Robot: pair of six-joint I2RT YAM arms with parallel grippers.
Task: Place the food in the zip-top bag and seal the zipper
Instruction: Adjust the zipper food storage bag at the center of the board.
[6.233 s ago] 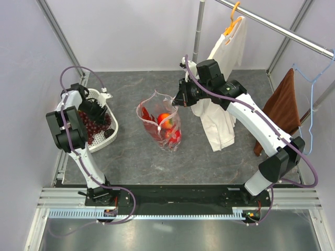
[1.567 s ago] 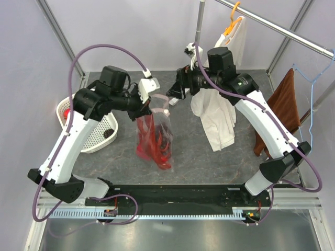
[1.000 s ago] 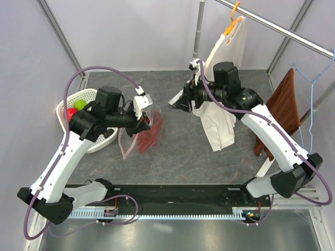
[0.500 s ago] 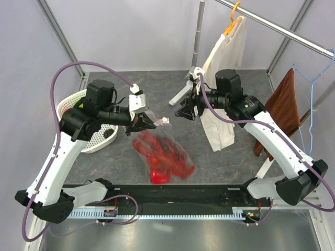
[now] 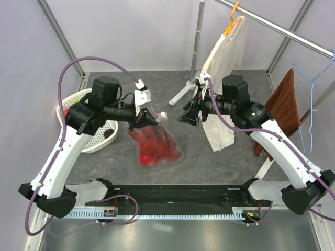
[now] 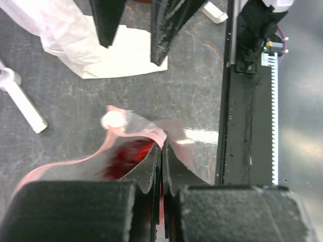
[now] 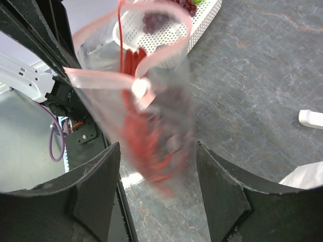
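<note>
Both white arms bend inward with elbows raised, their hands facing each other. The left hand (image 5: 148, 119) has its black fingers pressed together on the clear plastic bag (image 5: 157, 147). The right hand (image 5: 187, 116) has its fingers spread, gripping nothing.

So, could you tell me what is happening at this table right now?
The left gripper is shut on the pink zipper edge of the zip-top bag and holds it up, with red toy food inside. The bag's mouth gapes open, so it is not yet sealed. The right gripper is open, facing the bag and apart from it. Dark grapes lie in the white basket.
</note>
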